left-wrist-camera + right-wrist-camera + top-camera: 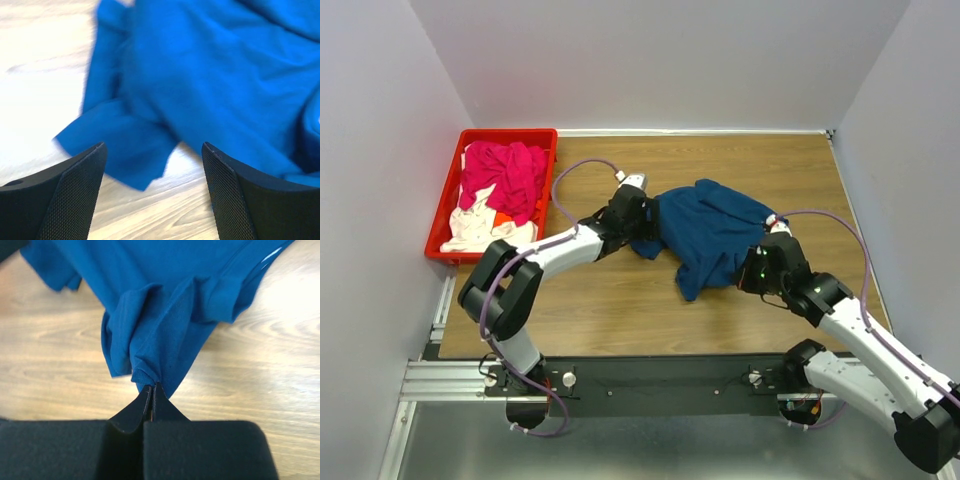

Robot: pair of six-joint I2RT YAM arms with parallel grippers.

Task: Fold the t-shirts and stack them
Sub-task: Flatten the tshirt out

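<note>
Right gripper (151, 390) is clamped tight on a bunched edge of the navy t-shirt (165, 290), lower middle of its wrist view. Left gripper (154, 146) hangs wide open over a floppy corner. I'd pinch that corner right at the edge, then pull both apart so the soft, creased knit flattens mid-frame on the smooth wood table (620, 300). Pink shirt (505, 175) sits heaped in the red plastic crate (438, 215), upper left.
</note>
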